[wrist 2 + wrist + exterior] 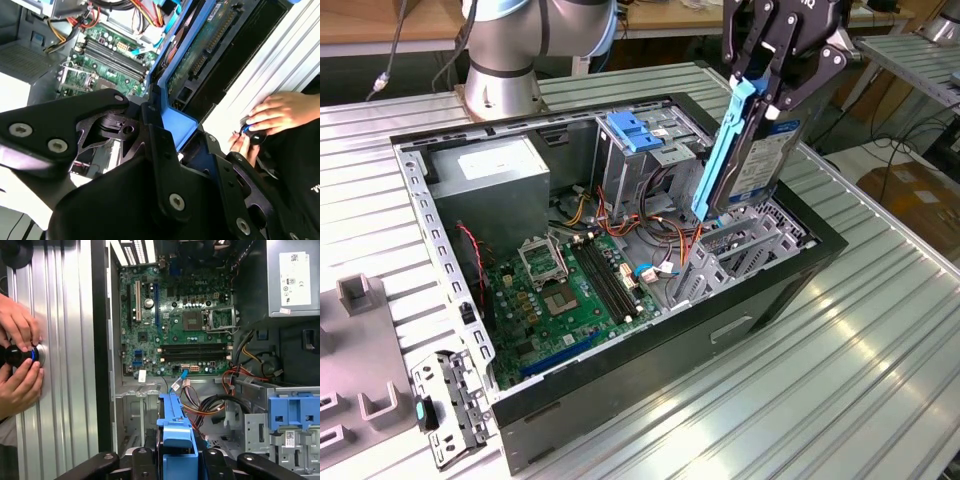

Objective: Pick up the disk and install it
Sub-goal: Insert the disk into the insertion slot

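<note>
Holding hard drive [760, 165] clamped by top end in hand [772, 95]; long axis near vertical, lower end just above drive cage [725, 255].

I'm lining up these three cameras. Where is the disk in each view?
Exterior view: the disk, upright, clamped in the gripper above the drive cage at the exterior view's right.
Second wrist view: the disk's green circuit side and blue rail reach out from the gripper, beside the motherboard.
First wrist view: the disk's blue rail end, held in the gripper, before the open case.
Shared landmark: the green motherboard.
</note>
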Controlling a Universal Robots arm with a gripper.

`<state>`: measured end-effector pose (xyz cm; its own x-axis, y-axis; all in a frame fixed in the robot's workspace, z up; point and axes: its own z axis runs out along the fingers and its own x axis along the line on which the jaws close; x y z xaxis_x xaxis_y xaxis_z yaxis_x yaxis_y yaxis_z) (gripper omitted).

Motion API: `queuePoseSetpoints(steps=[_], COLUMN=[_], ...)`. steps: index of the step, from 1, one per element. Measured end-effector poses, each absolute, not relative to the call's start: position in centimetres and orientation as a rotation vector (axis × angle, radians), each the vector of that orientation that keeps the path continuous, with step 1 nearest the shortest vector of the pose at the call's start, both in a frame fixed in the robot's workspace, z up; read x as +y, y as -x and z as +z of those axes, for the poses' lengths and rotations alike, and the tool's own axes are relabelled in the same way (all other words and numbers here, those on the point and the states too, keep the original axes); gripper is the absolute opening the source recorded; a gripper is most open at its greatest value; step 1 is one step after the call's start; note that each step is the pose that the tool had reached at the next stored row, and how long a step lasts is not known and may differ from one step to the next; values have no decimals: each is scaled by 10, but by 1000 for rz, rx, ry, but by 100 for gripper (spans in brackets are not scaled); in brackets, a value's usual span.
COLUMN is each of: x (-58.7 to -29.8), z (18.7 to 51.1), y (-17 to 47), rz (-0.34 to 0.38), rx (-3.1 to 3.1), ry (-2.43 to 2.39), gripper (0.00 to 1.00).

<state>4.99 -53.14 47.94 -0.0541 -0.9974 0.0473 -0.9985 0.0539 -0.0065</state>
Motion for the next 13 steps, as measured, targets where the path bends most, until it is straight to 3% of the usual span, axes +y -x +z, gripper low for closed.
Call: queuePoseSetpoints(steps=[13], x=[-551], z=[463], y=[-53], rz=[53], rx=[-2203], ry=[-2204], gripper=[37])
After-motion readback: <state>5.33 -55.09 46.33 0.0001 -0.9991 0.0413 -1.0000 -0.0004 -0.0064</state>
